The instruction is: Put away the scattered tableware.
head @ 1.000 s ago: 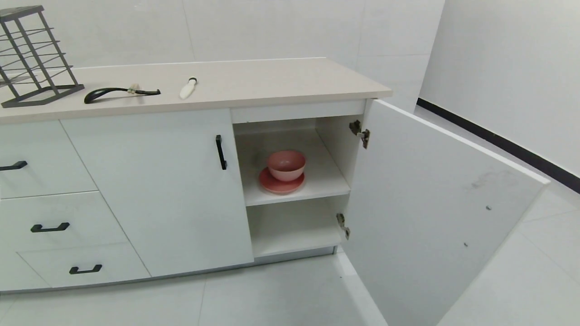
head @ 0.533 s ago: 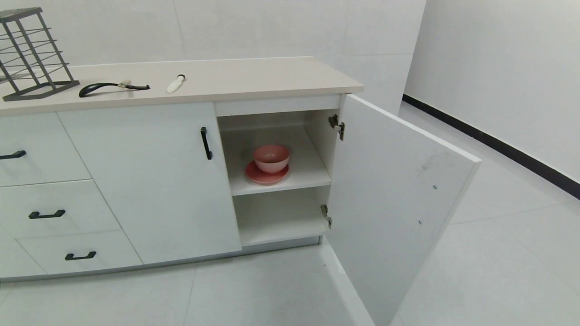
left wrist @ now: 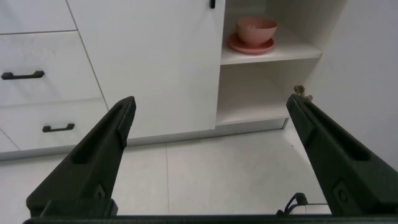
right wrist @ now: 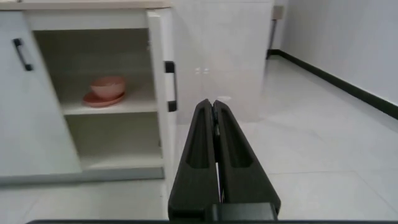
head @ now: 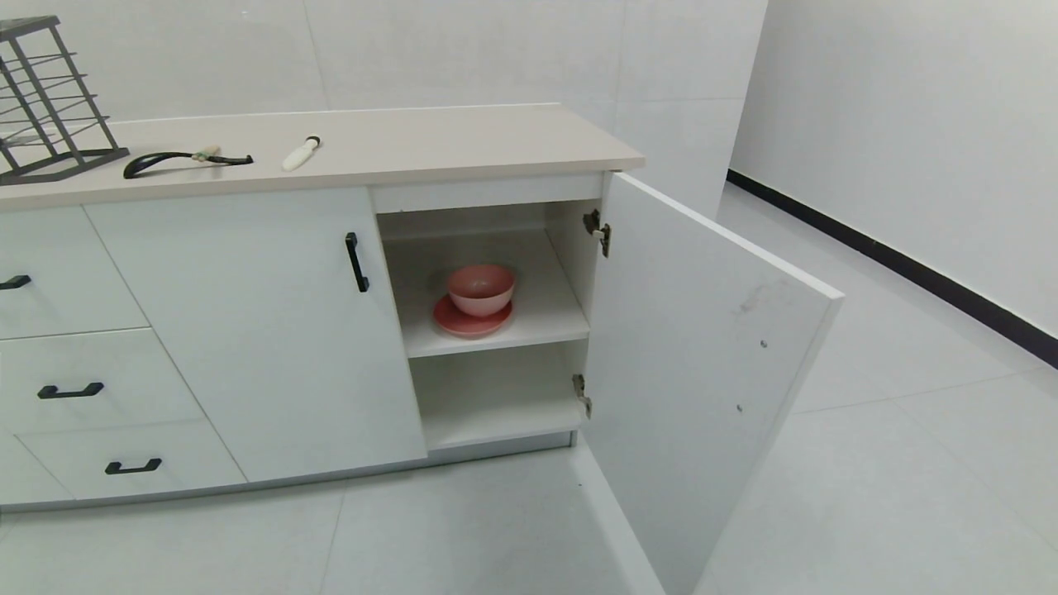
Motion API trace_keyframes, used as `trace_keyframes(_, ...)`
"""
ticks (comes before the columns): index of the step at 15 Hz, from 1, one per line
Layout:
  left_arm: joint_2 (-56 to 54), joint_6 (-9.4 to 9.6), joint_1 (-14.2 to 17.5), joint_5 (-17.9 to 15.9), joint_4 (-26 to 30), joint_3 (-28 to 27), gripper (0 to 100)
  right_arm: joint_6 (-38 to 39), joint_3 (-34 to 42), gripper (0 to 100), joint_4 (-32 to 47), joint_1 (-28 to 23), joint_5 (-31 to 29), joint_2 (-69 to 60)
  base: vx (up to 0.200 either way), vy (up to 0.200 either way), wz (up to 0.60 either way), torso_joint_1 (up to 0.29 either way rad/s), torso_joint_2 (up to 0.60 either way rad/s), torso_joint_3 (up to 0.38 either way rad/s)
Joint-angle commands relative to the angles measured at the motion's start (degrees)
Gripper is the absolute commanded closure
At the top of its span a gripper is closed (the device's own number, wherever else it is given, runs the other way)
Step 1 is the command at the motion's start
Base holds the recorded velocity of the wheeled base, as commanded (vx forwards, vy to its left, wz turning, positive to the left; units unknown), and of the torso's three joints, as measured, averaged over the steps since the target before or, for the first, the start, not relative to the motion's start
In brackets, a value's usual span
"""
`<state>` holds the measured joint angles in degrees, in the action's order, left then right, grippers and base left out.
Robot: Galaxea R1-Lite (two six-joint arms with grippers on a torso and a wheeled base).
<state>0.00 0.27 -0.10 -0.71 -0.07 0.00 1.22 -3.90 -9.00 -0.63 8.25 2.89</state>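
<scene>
Tableware status: the round pink bowl (head: 481,289) sat on the round pink plate (head: 471,327), both on the upper shelf (head: 550,318) of the white cabinet (head: 248,330), whose right door (head: 702,355) stood open. A black long-handled spoon (head: 182,157) and a white-handled utensil (head: 299,154) lay apart on the beige countertop (head: 455,140), near a dark wire rack (head: 45,99). The left gripper (left wrist: 210,102) was spread wide and empty. The right gripper (right wrist: 214,106) was pressed together, holding nothing.

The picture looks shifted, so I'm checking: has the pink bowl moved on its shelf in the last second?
No. The pink bowl still sits on the red plate on the upper shelf; the camera shifted, not the bowl.
</scene>
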Motion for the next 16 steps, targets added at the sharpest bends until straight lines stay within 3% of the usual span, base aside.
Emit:
trace_keyframes(1,0.00,0.00,0.01,0.00,-0.01,0.00,0,0.10,-7.88,100,2.58,0.46,5.37,11.96,0.000,0.000,0.00,0.000,0.00,0.000)
trace_keyframes(6,0.00,0.08,0.01,0.00,-0.01,0.00,0,-2.89,-13.33,100,-0.76,2.39,7.83,29.89,0.000,0.000,0.00,0.000,0.00,0.000)
trace_keyframes(12,0.00,0.00,0.01,0.00,-0.01,0.00,0,-4.82,-12.53,100,-28.71,2.22,11.08,54.06,0.000,0.000,0.00,0.000,0.00,0.000)
trace_keyframes(16,0.00,0.00,0.01,0.00,-0.01,0.00,0,-5.35,-12.36,100,-39.08,2.30,11.17,63.29,0.000,0.000,0.00,0.000,0.00,0.000)
